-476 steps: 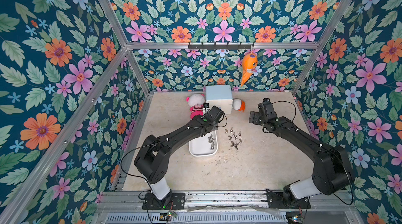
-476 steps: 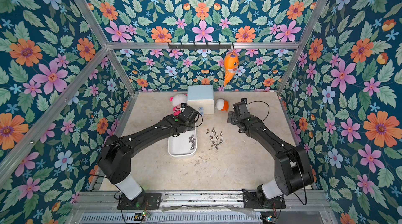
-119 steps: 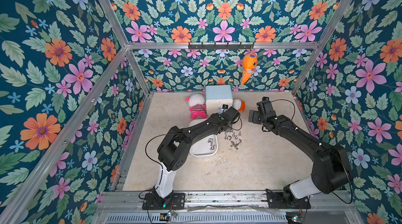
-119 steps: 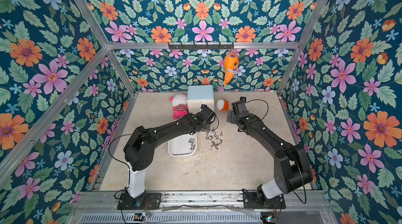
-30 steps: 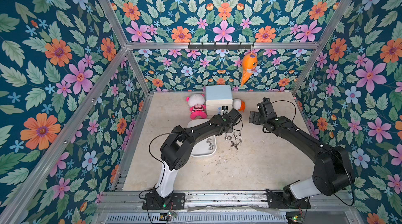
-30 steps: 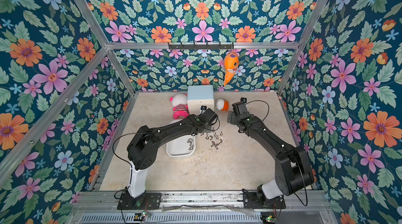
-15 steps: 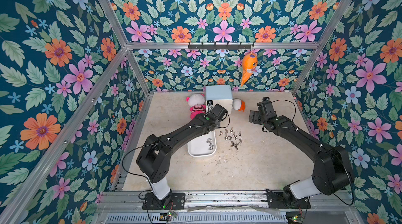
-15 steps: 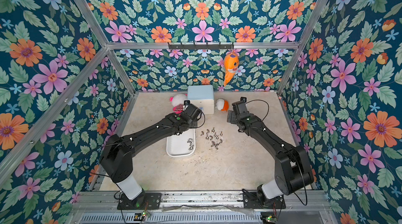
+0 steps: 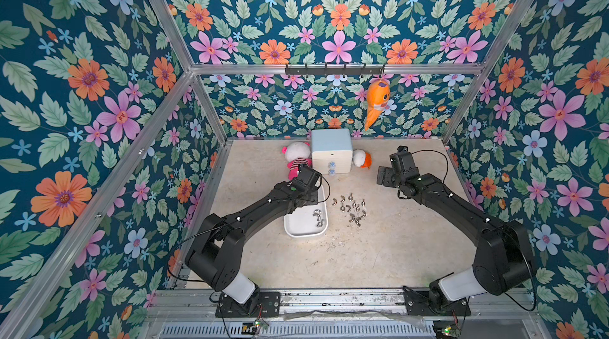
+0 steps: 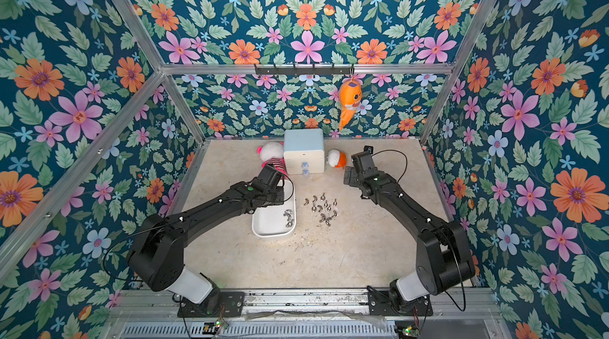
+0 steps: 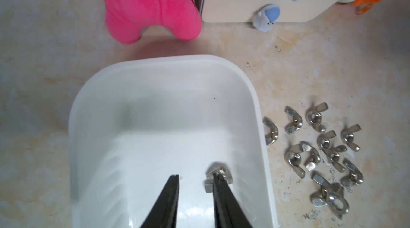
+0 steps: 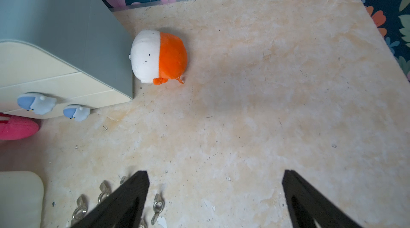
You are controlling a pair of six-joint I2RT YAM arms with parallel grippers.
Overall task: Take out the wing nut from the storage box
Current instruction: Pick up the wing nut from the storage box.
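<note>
- On the beige table (image 9: 379, 255) of a flower-papered cell, the left arm (image 9: 250, 210) reaches out above the storage box (image 11: 155, 65), and the right arm (image 9: 454, 202) waits near the drawer cabinet (image 9: 331, 146), seemingly out of the way
- The box lies just beside a heap of nuts (image 9: 352, 210) on the table, which should make each carry short
- The right gripper (image 12: 215, 173) is spread wide and empty above bare table
- The left gripper (image 11: 195, 176) is above the box, its jaws a narrow gap apart with nothing between them
- The wing nut (image 11: 221, 170) lies on the box floor by the wall nearest the heap; one finger (image 11: 219, 193) crosses it, contact unclear, and another nut (image 9: 320, 222) sits close by
</note>
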